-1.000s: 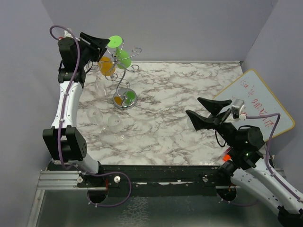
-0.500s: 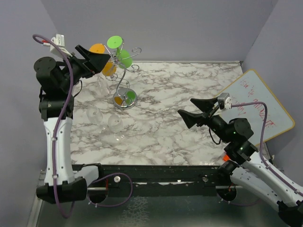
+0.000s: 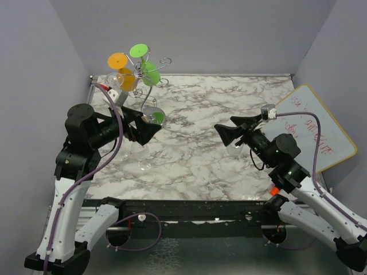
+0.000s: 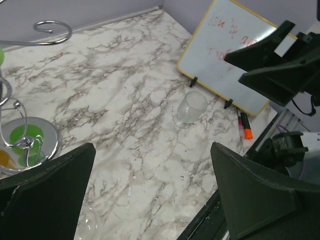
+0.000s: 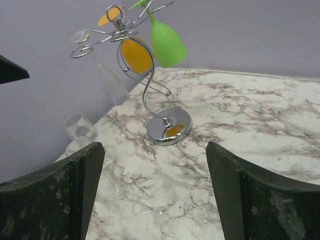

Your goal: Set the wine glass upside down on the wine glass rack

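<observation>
Glass as thin as this is light, stiff and brittle, and its wall is slick, so the clear wine glass [image 4: 190, 107] wants a gentle, centred hold rather than a hard squeeze. It sits on the marble surface [image 4: 125, 75] at the middle right of the left wrist view, just beside the lower edge of the whiteboard [image 4: 225, 55] and near an orange marker [image 4: 245, 127]. Its bowl shows plainly, but the stem and foot are too faint to say how it lies. Two more clear glasses [image 5: 79, 127] sit at the lower left of the right wrist view.

The best place to take hold is probably the stem, just under the bowl, which leaves the foot free to slide into a curl. The round bowl would likely slip or roll between hard fingers.

The wine glass rack [image 5: 169, 126] stands at the upper left of the top view. A green glass [image 5: 167, 42], an orange glass [image 5: 136, 56] and one clear glass [image 5: 110, 77] hang from it foot-up, and at least two spiral arms show bare. Being thin wire on a small base, the rack may rock if knocked.

The left gripper [image 4: 152, 150] has its jaws spread wide with nothing between them. The right gripper [image 5: 155, 145] is the same, jaws wide apart and empty.
</observation>
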